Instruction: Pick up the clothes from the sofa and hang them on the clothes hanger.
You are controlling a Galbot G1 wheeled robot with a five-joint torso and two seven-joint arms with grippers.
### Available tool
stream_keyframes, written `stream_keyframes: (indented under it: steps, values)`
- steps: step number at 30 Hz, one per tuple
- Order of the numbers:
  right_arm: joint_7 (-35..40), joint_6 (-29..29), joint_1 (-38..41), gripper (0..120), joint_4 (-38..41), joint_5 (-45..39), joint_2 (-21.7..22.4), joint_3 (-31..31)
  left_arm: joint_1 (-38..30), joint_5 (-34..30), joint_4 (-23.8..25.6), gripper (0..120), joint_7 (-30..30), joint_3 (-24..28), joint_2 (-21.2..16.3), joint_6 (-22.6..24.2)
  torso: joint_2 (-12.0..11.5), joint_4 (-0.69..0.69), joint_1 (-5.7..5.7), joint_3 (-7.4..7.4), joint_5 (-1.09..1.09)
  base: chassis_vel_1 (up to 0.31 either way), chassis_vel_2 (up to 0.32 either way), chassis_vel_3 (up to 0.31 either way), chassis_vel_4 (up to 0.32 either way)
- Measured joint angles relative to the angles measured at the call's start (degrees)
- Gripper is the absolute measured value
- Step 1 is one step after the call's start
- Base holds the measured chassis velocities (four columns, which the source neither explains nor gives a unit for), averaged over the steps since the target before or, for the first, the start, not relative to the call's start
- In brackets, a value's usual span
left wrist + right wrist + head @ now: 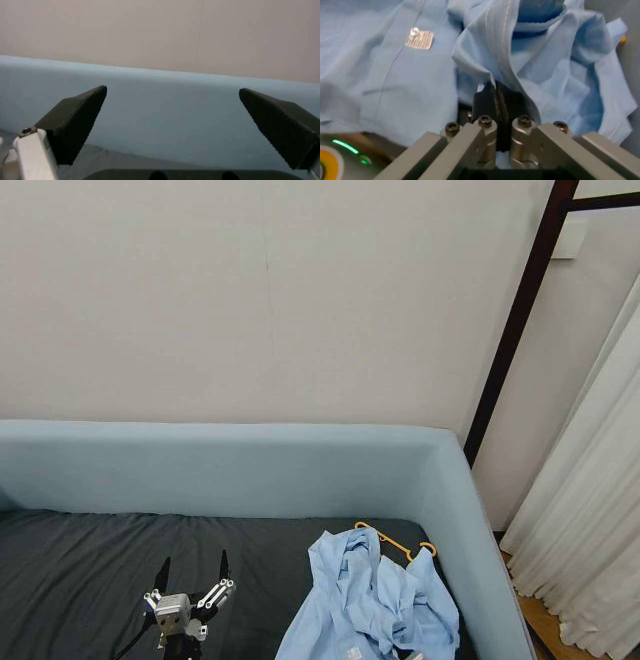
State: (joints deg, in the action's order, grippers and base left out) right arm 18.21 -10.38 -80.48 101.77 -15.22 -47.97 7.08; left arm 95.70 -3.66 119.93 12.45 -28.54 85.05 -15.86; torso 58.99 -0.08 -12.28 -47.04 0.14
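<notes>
The light blue shirt (370, 600) lies crumpled in soft folds at the right end of the sofa (250, 470), on its dark matte seat (80, 570) beside the padded pale blue side, with a thin curved orange hanger (392, 544) peeking out at its far edge. The right gripper (496, 90) has its black jaws pressed together on a stitched fold of the cloth. The left gripper (195, 560) hovers over the seat, apart from the shirt, its wedge-shaped ribbed jaws spread wide and empty.
</notes>
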Motion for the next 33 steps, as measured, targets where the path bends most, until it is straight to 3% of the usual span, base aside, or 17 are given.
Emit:
stream_keyframes:
  steps: [5,8,10,13,20,26,30,33]
  values:
    - [0.1,-0.2,-0.8,5,1.4,-2.2,-0.7,0.5,-0.1,0.0,0.4,100,0.0,0.0,0.0,0.3,0.0,0.0,-0.01,0.0,0.0,0.0,0.0,0.0,0.0]
    - [-1.0,-0.6,-1.8,20,4.6,-4.8,-0.7,0.6,0.0,0.0,0.8,100,-0.1,-0.1,0.0,0.6,0.0,0.01,-0.01,0.0,0.01,0.0,0.0,0.0,0.0]
    - [-1.6,-0.7,-2.2,23,5.9,-5.6,-0.4,0.6,0.0,0.0,0.8,100,-0.1,-0.1,0.0,0.6,0.0,0.0,-0.01,0.0,0.01,0.0,0.0,0.0,0.0]
    - [-2.6,-1.5,-4.0,38,10.8,-8.5,0.8,-0.2,0.1,0.0,0.6,100,-0.1,-0.1,0.0,0.6,0.0,0.0,-0.01,0.0,0.0,0.0,0.0,0.0,0.0]
    - [-3.1,-2.2,-6.4,60,17.4,-12.3,3.1,-3.7,-0.3,-0.1,0.1,100,-0.1,0.0,0.0,0.5,0.0,0.0,-0.01,-0.01,0.0,0.0,0.0,0.0,0.0]
    - [7.9,-5.8,-4.3,80,21.4,-22.8,2.5,-6.1,-0.9,0.0,0.0,100,-0.1,0.3,0.2,0.6,0.0,-0.01,-0.01,-0.01,0.0,0.0,0.0,0.0,0.0]
    - [16.3,-11.0,-0.1,98,20.0,-34.6,0.5,-6.6,-1.1,0.0,0.0,100,-0.2,0.4,0.4,0.9,0.0,0.01,-0.01,-0.01,0.01,0.0,0.0,0.0,0.0]
    - [17.1,-11.7,1.1,100,18.8,-38.4,-0.1,-6.6,-1.1,0.0,0.1,100,-0.2,0.3,0.3,0.9,0.0,0.0,-0.01,-0.01,0.01,0.0,0.0,0.0,0.0]
